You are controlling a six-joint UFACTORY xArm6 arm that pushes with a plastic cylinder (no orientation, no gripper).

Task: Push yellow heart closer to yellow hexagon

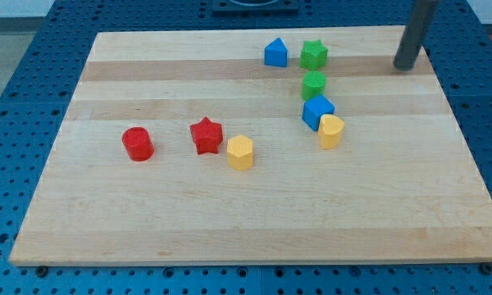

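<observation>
The yellow heart (331, 130) sits right of the board's middle, touching the blue cube (317, 111) just above it. The yellow hexagon (240, 152) lies to its left, near the board's centre, next to the red star (206, 135). My tip (405, 65) is at the view's top right, on the board near its far edge, well above and to the right of the yellow heart and apart from every block.
A red cylinder (137, 143) lies at the left. A green cylinder-like block (313, 84) stands above the blue cube. A green star (314, 54) and a blue triangular block (275, 53) sit near the top edge. The wooden board (254, 221) rests on a blue perforated table.
</observation>
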